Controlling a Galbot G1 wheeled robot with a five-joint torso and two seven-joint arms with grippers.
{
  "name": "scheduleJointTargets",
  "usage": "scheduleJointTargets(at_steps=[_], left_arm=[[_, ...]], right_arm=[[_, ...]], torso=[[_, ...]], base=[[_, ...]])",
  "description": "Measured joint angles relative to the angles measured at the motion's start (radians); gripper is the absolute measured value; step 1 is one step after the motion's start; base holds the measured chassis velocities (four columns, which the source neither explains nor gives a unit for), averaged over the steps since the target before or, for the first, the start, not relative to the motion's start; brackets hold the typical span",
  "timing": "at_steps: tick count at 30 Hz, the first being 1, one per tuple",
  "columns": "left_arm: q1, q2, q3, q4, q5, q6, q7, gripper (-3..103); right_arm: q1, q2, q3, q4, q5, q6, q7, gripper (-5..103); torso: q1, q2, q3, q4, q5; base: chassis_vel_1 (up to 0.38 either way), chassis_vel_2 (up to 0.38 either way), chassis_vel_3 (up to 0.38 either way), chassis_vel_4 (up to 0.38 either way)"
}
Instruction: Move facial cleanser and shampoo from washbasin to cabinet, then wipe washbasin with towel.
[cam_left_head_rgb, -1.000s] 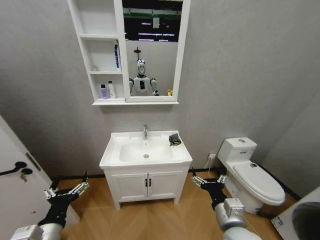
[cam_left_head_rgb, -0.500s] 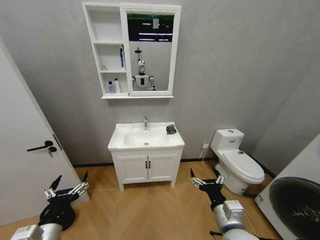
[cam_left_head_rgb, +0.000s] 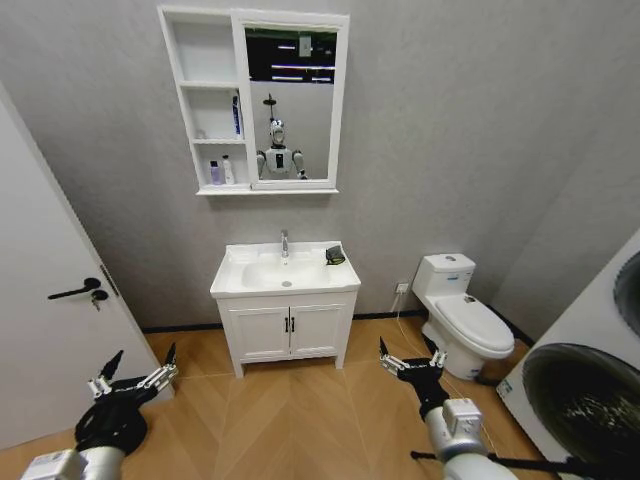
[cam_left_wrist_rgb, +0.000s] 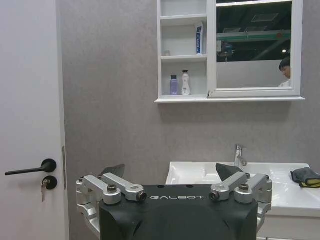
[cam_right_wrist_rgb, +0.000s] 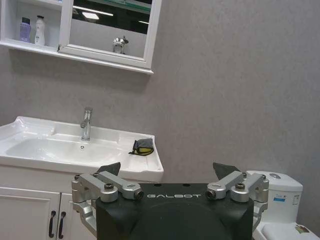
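Washbasin: white, on a two-door vanity against the grey wall, chrome tap at the back
Towel: dark, folded, lying on the basin top at the right rear corner
Cabinet: three open shelves joined to the mirror above the basin
Lowest shelf: purple bottle and white bottle standing side by side
Middle shelf: blue-and-white tube upright at the mirror side
Left gripper: held level in the air, fingers spread
Right gripper: held up in the air, short of the toilet, fingers spread
Door: white, black handle, at the left
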Motion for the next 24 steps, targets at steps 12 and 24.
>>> scheduleJointTargets(at_steps=[12, 24], left_arm=[[0.000, 0.000, 0.000, 0.000, 0.000, 0.000, 0.000, 100], [0.000, 0.000, 0.000, 0.000, 0.000, 0.000, 0.000, 100]], right_arm=[[-0.002, 0.000, 0.004, -0.001, -0.017, -0.013, -0.004, 100], [-0.002, 0.001, 0.004, -0.001, -0.017, -0.013, -0.004, 100]], torso=[[0.000, 0.000, 0.000, 0.0000, 0.0000], [0.000, 0.000, 0.000, 0.0000, 0.0000]], base=[[0.000, 0.000, 0.000, 0.000], [0.000, 0.000, 0.000, 0.000]])
